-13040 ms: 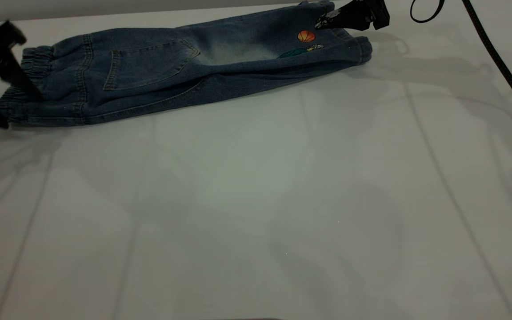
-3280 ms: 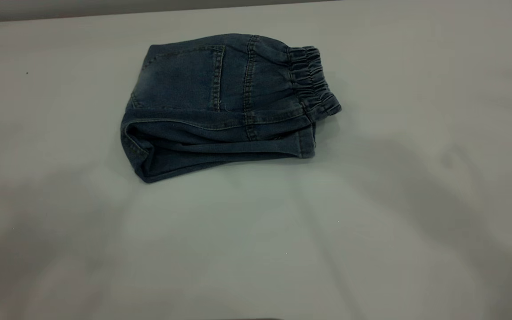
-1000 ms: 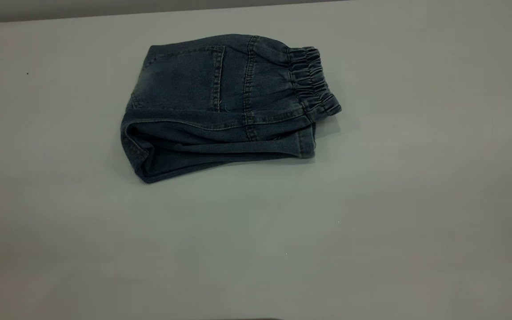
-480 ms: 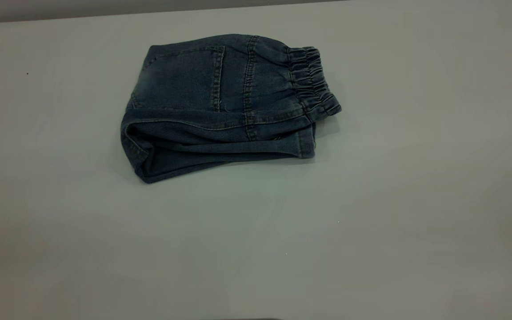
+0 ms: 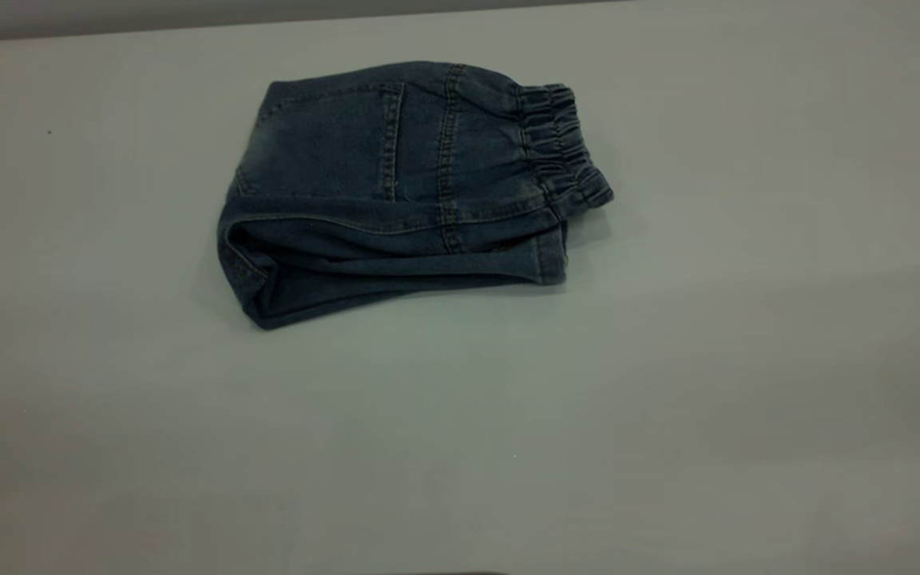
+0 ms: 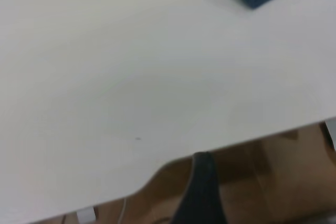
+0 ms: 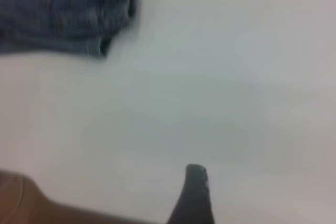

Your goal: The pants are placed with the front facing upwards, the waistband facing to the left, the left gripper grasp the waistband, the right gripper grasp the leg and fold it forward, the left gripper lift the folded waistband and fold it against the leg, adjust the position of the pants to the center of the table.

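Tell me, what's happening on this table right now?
Nothing is being handled at this moment. The pants lie folded into a compact bundle on the table, waistband on top and pointing right in the exterior view. Both arms are out of that view; each wrist view shows only one dark fingertip, the left gripper and the right gripper, well away from the pants. The folding looks finished.

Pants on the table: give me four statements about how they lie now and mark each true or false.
1. The pants lie folded into a compact bundle. True.
2. The waistband points to the exterior view's left. False: it is at the bundle's right end.
3. A gripper is clamped on the denim. False: no gripper touches it.
4. A stitched pocket faces up on the top layer. True.
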`<control>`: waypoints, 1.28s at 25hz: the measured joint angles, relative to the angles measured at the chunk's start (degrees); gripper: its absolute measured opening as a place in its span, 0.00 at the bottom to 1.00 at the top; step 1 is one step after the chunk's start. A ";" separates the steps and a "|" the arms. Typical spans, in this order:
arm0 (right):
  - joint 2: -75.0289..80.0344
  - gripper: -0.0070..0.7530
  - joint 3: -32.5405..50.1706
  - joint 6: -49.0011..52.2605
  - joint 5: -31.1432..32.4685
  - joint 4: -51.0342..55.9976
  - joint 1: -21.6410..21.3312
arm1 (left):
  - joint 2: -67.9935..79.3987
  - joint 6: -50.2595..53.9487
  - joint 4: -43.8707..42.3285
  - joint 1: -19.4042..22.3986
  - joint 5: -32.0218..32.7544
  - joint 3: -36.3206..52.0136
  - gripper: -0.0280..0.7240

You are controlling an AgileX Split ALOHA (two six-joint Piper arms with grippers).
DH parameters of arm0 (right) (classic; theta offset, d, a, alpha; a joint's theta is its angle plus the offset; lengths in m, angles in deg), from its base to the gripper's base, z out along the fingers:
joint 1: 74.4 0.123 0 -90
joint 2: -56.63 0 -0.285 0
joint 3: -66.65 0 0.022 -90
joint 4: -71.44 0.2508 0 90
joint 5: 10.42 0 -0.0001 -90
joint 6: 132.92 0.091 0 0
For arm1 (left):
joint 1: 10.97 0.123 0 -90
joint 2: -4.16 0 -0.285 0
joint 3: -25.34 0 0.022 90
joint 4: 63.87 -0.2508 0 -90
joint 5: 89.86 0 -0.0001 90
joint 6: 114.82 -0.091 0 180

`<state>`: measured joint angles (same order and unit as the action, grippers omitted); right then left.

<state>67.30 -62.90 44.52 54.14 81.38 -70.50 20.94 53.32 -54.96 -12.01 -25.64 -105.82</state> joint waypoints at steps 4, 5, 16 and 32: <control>-3.31 0.73 0.00 0.00 0.33 0.00 -0.08 | -3.99 0.00 0.00 0.05 0.24 0.00 0.79; -3.33 0.73 0.00 0.00 0.40 0.00 -0.08 | -4.93 0.00 0.00 0.05 0.35 0.00 0.79; -3.49 0.73 0.00 0.00 0.40 0.11 -0.08 | -10.05 0.00 0.00 0.05 0.87 0.00 0.79; -3.49 0.73 0.00 0.00 0.40 0.11 -0.08 | -10.05 0.05 0.00 0.05 0.87 0.00 0.79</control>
<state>63.81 -62.90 44.52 54.54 81.49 -70.58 10.89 53.37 -54.96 -11.97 -24.77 -105.82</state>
